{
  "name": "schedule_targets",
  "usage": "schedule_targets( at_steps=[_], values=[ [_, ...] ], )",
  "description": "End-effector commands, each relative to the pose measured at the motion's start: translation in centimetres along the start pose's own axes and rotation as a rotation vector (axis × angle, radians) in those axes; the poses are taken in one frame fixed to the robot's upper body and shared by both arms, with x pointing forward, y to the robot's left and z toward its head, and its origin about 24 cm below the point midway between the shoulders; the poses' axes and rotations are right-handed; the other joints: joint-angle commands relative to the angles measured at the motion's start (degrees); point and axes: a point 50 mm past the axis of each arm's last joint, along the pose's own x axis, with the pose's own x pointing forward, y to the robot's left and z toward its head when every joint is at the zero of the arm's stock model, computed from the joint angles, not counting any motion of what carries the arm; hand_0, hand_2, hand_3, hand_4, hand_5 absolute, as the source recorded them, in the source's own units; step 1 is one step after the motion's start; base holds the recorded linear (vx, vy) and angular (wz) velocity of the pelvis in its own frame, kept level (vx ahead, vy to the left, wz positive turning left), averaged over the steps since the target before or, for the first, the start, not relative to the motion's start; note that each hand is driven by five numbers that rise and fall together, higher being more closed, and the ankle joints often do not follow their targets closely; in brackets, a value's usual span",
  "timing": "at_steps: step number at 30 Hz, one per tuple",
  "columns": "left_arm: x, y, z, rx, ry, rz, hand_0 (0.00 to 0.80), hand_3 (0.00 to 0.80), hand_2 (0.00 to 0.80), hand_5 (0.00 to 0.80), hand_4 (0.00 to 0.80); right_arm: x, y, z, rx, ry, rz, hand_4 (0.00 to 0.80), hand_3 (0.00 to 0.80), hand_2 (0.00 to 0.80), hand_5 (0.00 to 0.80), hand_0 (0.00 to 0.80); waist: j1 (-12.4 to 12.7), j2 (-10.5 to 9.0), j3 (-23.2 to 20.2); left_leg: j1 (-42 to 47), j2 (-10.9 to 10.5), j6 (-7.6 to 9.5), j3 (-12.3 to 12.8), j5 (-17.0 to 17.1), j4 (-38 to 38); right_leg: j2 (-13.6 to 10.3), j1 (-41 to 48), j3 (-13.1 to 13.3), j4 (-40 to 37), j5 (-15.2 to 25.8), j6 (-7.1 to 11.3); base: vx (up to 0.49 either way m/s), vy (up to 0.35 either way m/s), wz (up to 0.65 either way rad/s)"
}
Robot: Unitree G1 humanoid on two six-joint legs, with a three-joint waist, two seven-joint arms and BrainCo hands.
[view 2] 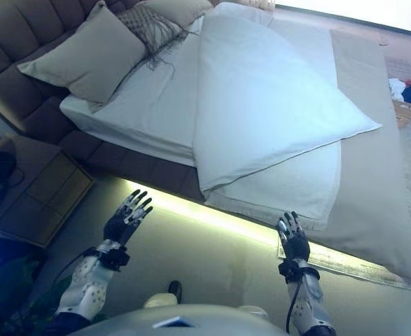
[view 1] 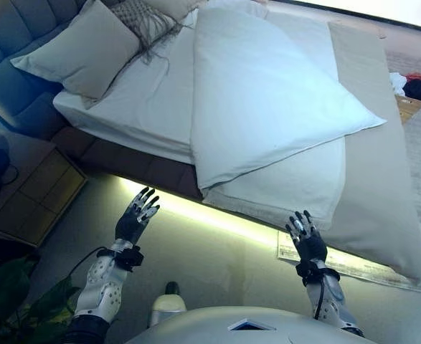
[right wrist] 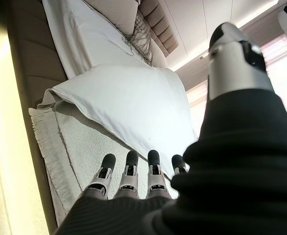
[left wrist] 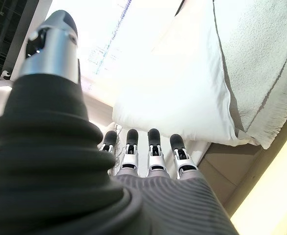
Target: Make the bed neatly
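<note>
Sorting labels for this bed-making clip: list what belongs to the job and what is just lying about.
Job: white duvet, folded askew; beige blanket; large pillow; fringed cushion; left hand and right hand, both open and short of the bed.

Lying about: bedside table; basket of clothes.

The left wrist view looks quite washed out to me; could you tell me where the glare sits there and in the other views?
In the left wrist view, glare bleaches the area above the white duvet, beyond the left hand. In the right wrist view, a bright patch sits past the right hand. In the left eye view, a light strip glows under the bed's edge, and the top right corner is blown out.
</note>
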Motion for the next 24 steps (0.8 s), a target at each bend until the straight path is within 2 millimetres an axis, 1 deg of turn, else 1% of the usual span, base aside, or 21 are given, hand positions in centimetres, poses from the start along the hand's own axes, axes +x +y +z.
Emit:
schedule_targets(
  at_steps=[1, 8, 15, 20, 22, 24],
  values=[
    [1.0, 0.0, 2.9, 0.064, -0.107, -0.034, 0.0, 0.0, 0.0, 0.0, 0.0, 0.6, 1.2, 2.8, 0.047, -0.16, 0.062, 0.0, 0.0, 0.0, 0.0, 0.0, 0.76, 0.01, -0.5, 5.21, -1.42, 3.32, 6.32, -5.82, 0.32, 0.41, -5.7, -1.0, -0.08, 6.12, 0.35, 0.0, 0.0, 0.0],
    [1.2, -0.1, 3.0, 0.06, -0.122, -0.034, 0.0, 0.0, 0.0, 0.0, 0.0, 0.8, 1.3, 2.8, 0.049, -0.16, 0.063, 0.0, 0.0, 0.0, 0.0, 0.0, 0.72, 0.01, -0.39, 5.27, -1.45, 3.26, 6.35, -5.8, 0.32, 0.38, -5.66, -1.02, -0.08, 6.13, 0.34, 0.0, 0.0, 0.0],
    [0.9, -0.1, 3.2, 0.059, -0.129, -0.049, 0.0, 0.0, 0.0, 0.0, 0.0, 0.6, 1.2, 2.6, 0.048, -0.142, 0.062, 0.0, 0.0, 0.0, 0.0, 0.0, 0.84, -0.1, -0.41, 5.73, -1.31, 3.2, 6.48, -6.19, 0.69, 0.2, -5.55, -0.99, -0.08, 6.15, 0.43, 0.0, 0.0, 0.0],
    [0.4, 0.4, 3.0, 0.06, -0.123, -0.026, 0.0, 0.0, 0.0, 0.0, 0.0, 0.5, 1.0, 2.5, 0.048, -0.124, 0.065, 0.0, 0.0, 0.0, 0.0, 0.0, 0.82, -0.55, 0.4, 4.68, -0.76, 2.83, 7.62, -7.05, 4.63, 0.05, -5.57, -0.71, 0.33, 6.4, -0.12, -0.001, -0.025, 0.0],
    [0.2, 0.6, 2.8, 0.065, -0.118, -0.024, 0.0, 0.0, 0.0, 0.0, 0.0, 0.3, 0.7, 2.5, 0.047, -0.117, 0.069, 0.0, 0.0, 0.0, 0.0, 0.0, 0.78, -0.86, 0.72, 3.95, -0.83, 2.61, 7.26, -7.71, 6.88, 0.11, -5.51, -0.46, 0.36, 6.45, -0.34, 0.005, -0.055, 0.01],
    [-0.1, 0.6, 2.7, 0.062, -0.118, -0.026, 0.0, 0.0, 0.0, 0.0, 0.0, 0.2, 0.4, 2.6, 0.037, -0.11, 0.069, 0.0, 0.0, 0.0, 0.0, 0.0, 0.95, -1.07, 1.2, 3.16, -1.34, 2.64, 6.01, -8.65, 8.88, 0.32, -5.61, 0.04, 0.35, 6.38, -0.62, 0.005, -0.02, 0.01]
  ],
)
